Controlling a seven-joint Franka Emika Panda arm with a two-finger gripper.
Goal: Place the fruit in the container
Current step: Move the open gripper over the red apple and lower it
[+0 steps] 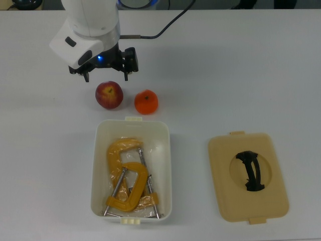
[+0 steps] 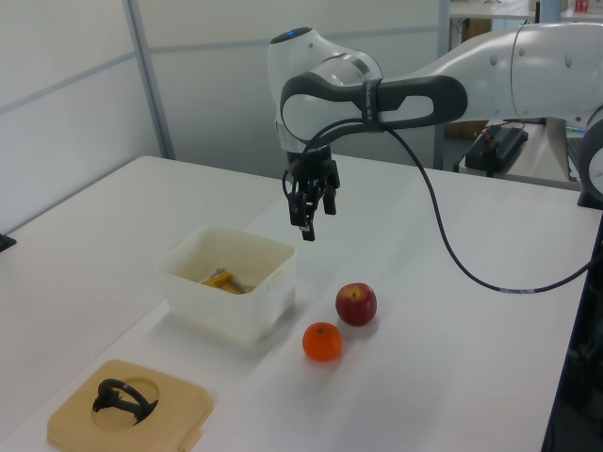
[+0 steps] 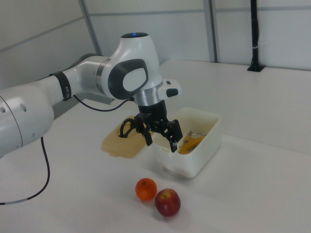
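The gripper (image 1: 106,75) hangs above the white table (image 1: 241,75) with its two fingers spread apart and nothing between them. In the top view it sits just above the apple (image 1: 109,95) in the picture, and the right view shows it well clear of the tabletop, pointing down.

The apple, red with yellow patches, rests on the table just beside the orange (image 1: 146,102); a thin gap seems to separate them in the top view, though in the right view they look as if they may touch. Both fruits lie outside the tub (image 1: 165,150), close to one of its short sides, the apple toward the top view's left and the orange toward the top view's right.

The white tub stands open on the table. Inside it lie two yellow clamps (image 1: 126,175) with metal screws, one overlapping the other. Small cream tabs show on the tub's short sides.

The tan lid (image 1: 225,165) lies flat on the table, apart from the tub on the top view's right, with its black handle (image 1: 251,170) facing up in a round recess.

A black cable (image 1: 170,25) runs from the arm across the table.
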